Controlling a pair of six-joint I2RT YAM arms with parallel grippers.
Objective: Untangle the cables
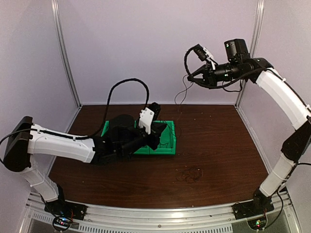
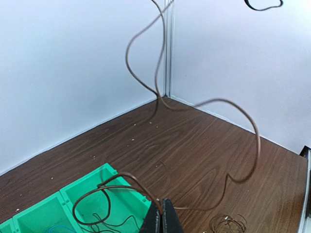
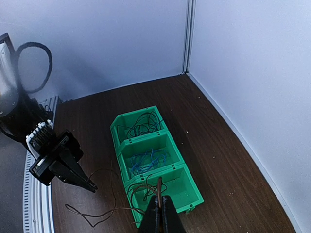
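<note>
One long thin brown cable (image 2: 135,181) is held at both ends. My left gripper (image 2: 163,203) is shut on it just past the corner of the green bin (image 2: 87,187); from there it curls up out of the left wrist view. My right gripper (image 3: 159,200) is shut on the same cable (image 3: 159,185), raised high (image 1: 190,76) at the back right. Its lower loops lie in the bin's nearest compartment. Black cables (image 3: 143,124) fill the far compartment and bright blue cables (image 3: 146,162) the middle one. My left gripper (image 1: 158,131) is held well above the bin.
The green three-compartment bin (image 1: 167,145) stands mid-table. A small loose coil of thin wire (image 1: 190,174) lies on the wood in front of it, also seen as a coil (image 2: 228,223) beside my left fingers. White walls close the back and sides.
</note>
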